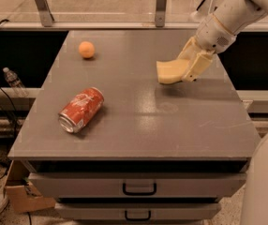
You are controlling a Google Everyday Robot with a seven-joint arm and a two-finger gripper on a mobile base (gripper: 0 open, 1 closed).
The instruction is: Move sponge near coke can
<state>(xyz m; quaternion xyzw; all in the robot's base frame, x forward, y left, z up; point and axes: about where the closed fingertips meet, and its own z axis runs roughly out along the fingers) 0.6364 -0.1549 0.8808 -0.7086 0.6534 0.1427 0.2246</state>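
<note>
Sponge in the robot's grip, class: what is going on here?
The robot's gripper is shut on the pale yellow sponge, holding it just above the far right part of the grey table. The red coke can lies on its side near the front left, well apart from the sponge, so the move is not yet done. A small orange ball sits at the far left.

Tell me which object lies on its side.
The red coke can, front left; the orange ball is round, the sponge sits in the gripper at right.
</note>
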